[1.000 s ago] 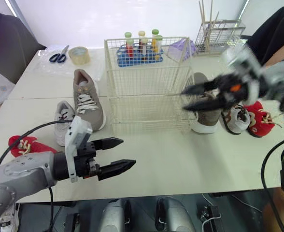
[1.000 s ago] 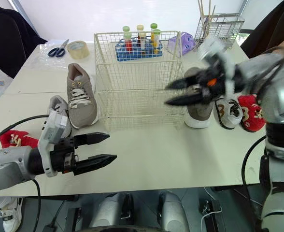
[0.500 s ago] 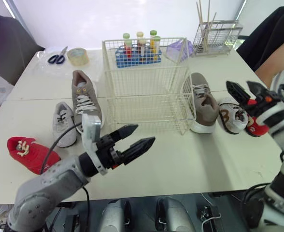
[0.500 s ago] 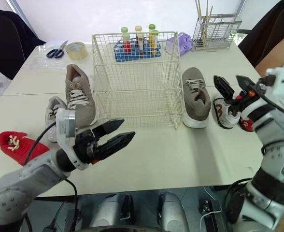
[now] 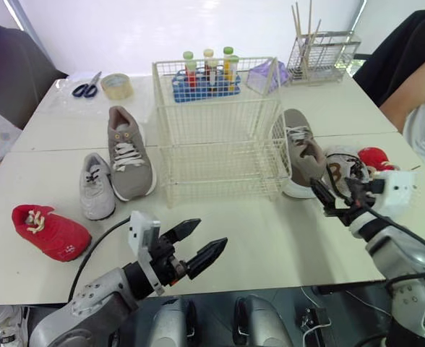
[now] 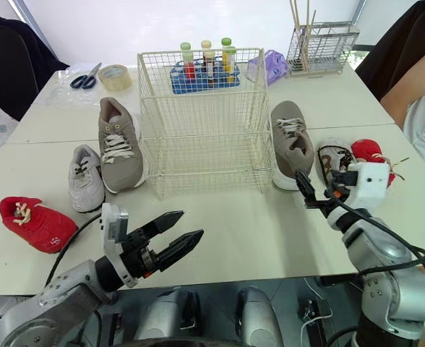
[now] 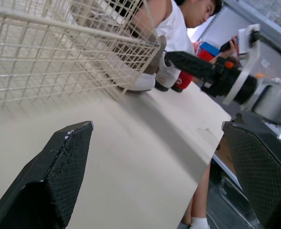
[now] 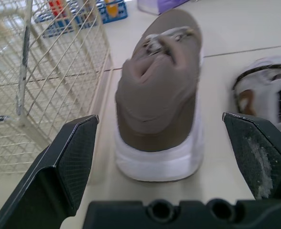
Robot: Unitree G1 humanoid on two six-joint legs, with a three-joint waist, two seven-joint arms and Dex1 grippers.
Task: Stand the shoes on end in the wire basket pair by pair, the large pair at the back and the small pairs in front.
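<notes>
The empty wire basket [image 5: 220, 130] stands mid-table. One large taupe shoe [image 5: 129, 152] lies left of it, beside a small grey shoe [image 5: 95, 186] and a small red shoe [image 5: 50, 231]. The other large taupe shoe [image 8: 159, 109] lies right of the basket, with a small white shoe [image 5: 346, 170] and a second red shoe [image 5: 375, 157] beyond it. My right gripper [image 5: 332, 191] is open, low over the table, just short of the right taupe shoe's heel. My left gripper [image 5: 211, 233] hovers open and empty near the front edge.
Behind the basket stands a blue rack of tubes [image 5: 207, 79]. A tape roll [image 5: 117, 84] and scissors [image 5: 87, 85] lie at the back left, and a wire holder with sticks [image 5: 321, 54] at the back right. A person [image 5: 422, 108] sits at the right.
My right gripper has dropped from beside the basket to low over the table in front of the right taupe shoe. My left gripper has pulled back toward the front edge. No shoe has moved.
</notes>
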